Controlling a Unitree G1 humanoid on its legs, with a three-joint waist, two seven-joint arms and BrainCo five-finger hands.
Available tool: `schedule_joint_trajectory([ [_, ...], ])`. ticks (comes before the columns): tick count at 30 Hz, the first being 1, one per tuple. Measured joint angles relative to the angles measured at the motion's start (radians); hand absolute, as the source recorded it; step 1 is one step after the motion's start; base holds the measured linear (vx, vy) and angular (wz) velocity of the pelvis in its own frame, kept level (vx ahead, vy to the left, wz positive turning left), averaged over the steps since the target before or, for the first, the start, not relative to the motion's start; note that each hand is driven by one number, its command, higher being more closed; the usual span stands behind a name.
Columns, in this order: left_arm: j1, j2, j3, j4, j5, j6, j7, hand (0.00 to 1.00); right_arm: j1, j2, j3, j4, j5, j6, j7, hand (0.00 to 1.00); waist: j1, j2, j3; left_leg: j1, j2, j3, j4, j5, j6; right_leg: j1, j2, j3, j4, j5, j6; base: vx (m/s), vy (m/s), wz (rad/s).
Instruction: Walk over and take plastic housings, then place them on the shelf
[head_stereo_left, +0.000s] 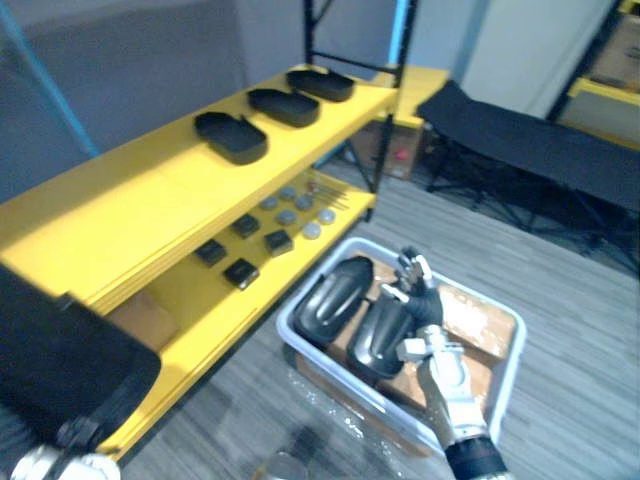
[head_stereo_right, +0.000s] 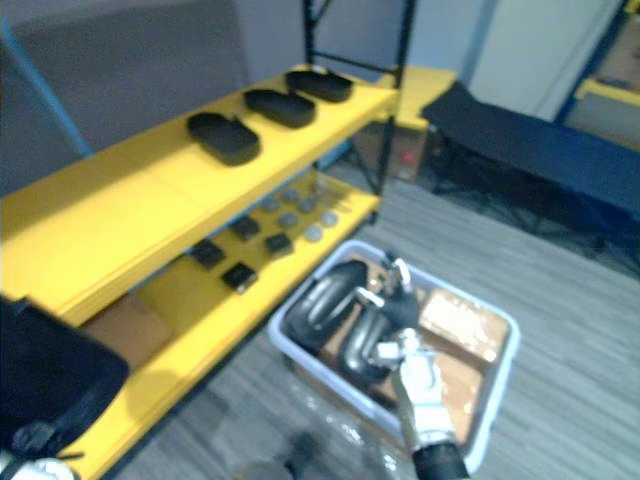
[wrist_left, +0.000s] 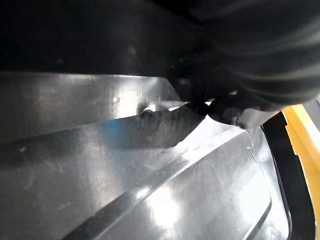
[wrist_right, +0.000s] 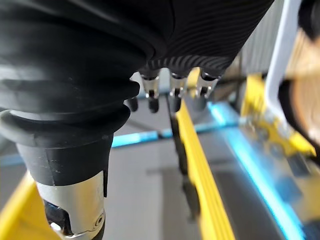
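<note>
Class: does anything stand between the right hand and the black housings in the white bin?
Nothing visible does: the right hand is just over the two black housings, which lie uncovered in the white bin.

My rig works a warehouse-style storeroom: yellow industrial shelving (head_stereo_left: 130, 210) at ten o'clock, white parts bin (head_stereo_left: 296, 345) at five, black folding cot (head_stereo_left: 520, 140) at two.

A: Left hand (wrist_left: 242, 114)?
B: Mostly hidden under the black housing (head_stereo_left: 60, 370), cut by the frame edge, at the yellow shelf's (head_stereo_left: 150, 200) near end.
A: Small parts (head_stereo_left: 287, 216) on that shelf's lower board (head_stereo_left: 195, 298)?
B: Too small and blurred to identify.
</note>
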Motion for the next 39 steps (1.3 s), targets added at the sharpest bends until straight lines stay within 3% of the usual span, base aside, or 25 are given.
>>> schedule_joint_trajectory([
  [2,0.024,-0.014,0.01,0.0,-0.03,-0.033,-0.03,1.0,-0.005,0.0,0.008,0.001,-0.007,0.004,-0.021,0.0,0.017,-0.008,0.0,0.002,-0.005,-0.02,0.001,0.0,0.0,0.014,-0.003,-0.015,0.001,-0.005,0.005,0.03,0.003,0.3],
  [6,0.033,-0.025,0.016,-0.002,-0.032,-0.07,-0.084,1.0,-0.013,-0.013,0.008,0.009,-0.008,0.016,-0.047,0.0,0.016,-0.015,0.004,0.0,-0.007,-0.038,0.006,0.0,0.0,0.025,-0.003,-0.034,0.001,-0.011,0.007,0.0,-0.006,0.13],
  [7,0.033,-0.025,0.015,-0.003,-0.032,-0.07,-0.091,1.0,-0.013,-0.018,0.006,0.01,-0.008,0.017,-0.051,0.0,0.013,-0.016,0.005,-0.002,-0.009,-0.045,0.009,0.0,-0.001,0.029,-0.003,-0.04,0.001,-0.013,0.009,0.02,-0.006,0.36],
  [9,0.033,-0.02,-0.009,-0.006,-0.057,-0.073,-0.13,1.0,-0.011,-0.036,-0.027,0.018,-0.008,0.025,-0.058,0.0,-0.023,-0.014,0.012,-0.018,-0.015,-0.045,0.019,0.005,0.001,0.055,-0.012,-0.091,0.002,-0.025,0.014,0.04,0.006,0.82],
  [10,0.022,-0.012,-0.034,-0.009,-0.069,-0.073,-0.166,1.0,0.001,-0.048,-0.086,0.019,-0.005,0.038,-0.075,0.0,-0.058,-0.014,0.023,-0.038,0.027,0.09,0.016,-0.003,0.047,0.083,-0.03,-0.155,0.003,-0.031,0.019,0.05,-0.016,1.18],
  [12,0.009,-0.01,-0.065,-0.009,-0.072,-0.073,-0.186,1.0,0.025,-0.068,-0.144,0.017,0.001,0.039,-0.081,0.0,-0.079,-0.014,0.027,-0.054,0.078,0.236,0.026,0.01,0.044,0.105,-0.046,-0.213,0.014,-0.033,0.024,0.04,0.053,1.13],
  [13,0.003,-0.008,-0.093,-0.009,-0.083,-0.073,-0.207,1.0,0.055,-0.093,-0.185,0.013,0.003,0.041,-0.092,0.0,-0.097,0.003,0.037,-0.065,0.115,0.342,0.043,0.032,0.014,0.124,-0.062,-0.257,0.039,-0.04,0.04,0.04,0.138,1.02],
  [14,0.002,-0.009,-0.11,-0.01,-0.102,-0.073,-0.221,1.0,0.081,-0.11,-0.209,0.007,0.003,0.042,-0.094,0.0,-0.104,0.015,0.045,-0.066,0.116,0.37,0.041,0.053,-0.026,0.132,-0.076,-0.269,0.054,-0.039,0.045,0.08,0.193,0.88],
  [15,0.009,-0.009,-0.121,-0.022,-0.117,-0.069,-0.223,1.0,0.109,-0.118,-0.227,0.004,0.002,0.043,-0.091,0.0,-0.103,0.016,0.051,-0.064,0.088,0.365,0.037,0.066,-0.039,0.127,-0.104,-0.255,0.067,-0.04,0.044,0.07,0.188,0.45],
  [21,0.008,-0.004,-0.152,-0.048,-0.14,-0.059,-0.213,1.0,0.112,-0.077,-0.207,-0.026,-0.005,0.033,-0.003,0.0,-0.114,-0.014,0.07,-0.048,0.082,0.42,0.07,0.054,-0.034,0.126,-0.129,-0.167,0.079,-0.046,0.035,0.05,0.073,-0.07],
  [25,0.013,-0.004,-0.171,-0.075,-0.139,-0.051,-0.194,1.0,0.115,-0.077,-0.206,-0.054,-0.028,0.031,0.01,0.0,-0.121,-0.017,0.072,-0.051,0.085,0.424,0.072,0.017,-0.033,0.118,-0.13,-0.155,0.083,-0.051,0.038,0.01,0.012,-0.11],
  [27,0.013,0.019,-0.17,-0.085,-0.139,-0.051,-0.193,1.0,0.12,-0.076,-0.187,-0.062,-0.03,0.031,0.02,0.0,-0.12,-0.027,0.071,-0.061,0.083,0.414,0.073,0.008,-0.026,0.104,-0.134,-0.132,0.115,-0.093,-0.006,0.03,0.01,0.17],
  [28,0.003,0.043,-0.171,-0.085,-0.138,-0.051,-0.195,1.0,0.129,-0.076,-0.177,-0.084,-0.041,0.031,0.021,0.0,-0.123,-0.033,0.071,-0.077,0.083,0.383,0.074,0.009,-0.025,0.084,-0.129,-0.08,0.148,-0.139,-0.054,0.06,0.01,0.46],
  [30,-0.03,0.093,-0.181,-0.084,-0.136,-0.05,-0.196,1.0,0.137,-0.08,-0.178,-0.108,-0.06,0.031,0.014,0.0,-0.149,-0.053,0.073,-0.123,0.065,0.302,0.085,0.019,-0.03,0.071,-0.12,0.053,0.189,-0.168,-0.082,0.15,0.151,1.23],
  [31,-0.061,0.121,-0.194,-0.082,-0.135,-0.051,-0.199,1.0,0.138,-0.092,-0.182,-0.108,-0.07,0.031,-0.003,0.0,-0.158,-0.056,0.073,-0.14,0.059,0.246,0.077,0.041,-0.036,0.054,-0.117,0.125,0.239,-0.155,-0.062,0.17,0.26,1.5],
  [34,-0.129,0.197,-0.225,-0.081,-0.136,-0.052,-0.201,1.0,0.142,-0.094,-0.192,-0.115,-0.077,-0.002,-0.046,0.0,-0.159,-0.075,0.08,-0.172,0.056,0.131,-0.009,0.128,-0.043,-0.024,-0.109,0.231,0.386,-0.156,-0.059,0.07,0.168,1.28],
  [36,-0.172,0.225,-0.248,-0.068,-0.138,-0.05,-0.203,1.0,0.149,-0.089,-0.199,-0.116,-0.077,-0.018,-0.053,0.0,-0.164,-0.081,0.104,-0.19,0.059,0.081,-0.019,0.163,-0.046,-0.028,-0.061,0.282,0.372,-0.269,-0.037,0.03,-0.094,1.04],
  [38,-0.183,0.222,-0.257,-0.061,-0.137,-0.045,-0.211,1.0,0.14,-0.089,-0.199,-0.125,-0.08,-0.031,-0.052,0.0,-0.157,-0.108,0.122,-0.189,0.041,0.081,-0.003,0.171,-0.049,-0.012,-0.028,0.264,0.283,-0.275,-0.037,0.02,-0.135,0.49],
  [39,-0.179,0.208,-0.274,-0.058,-0.139,-0.04,-0.221,1.0,0.139,-0.095,-0.204,-0.131,-0.08,-0.045,-0.051,0.0,-0.151,-0.101,0.128,-0.188,0.039,0.085,0.01,0.17,-0.052,0.014,-0.021,0.255,0.267,-0.264,-0.009,-0.02,-0.107,0.14],
])
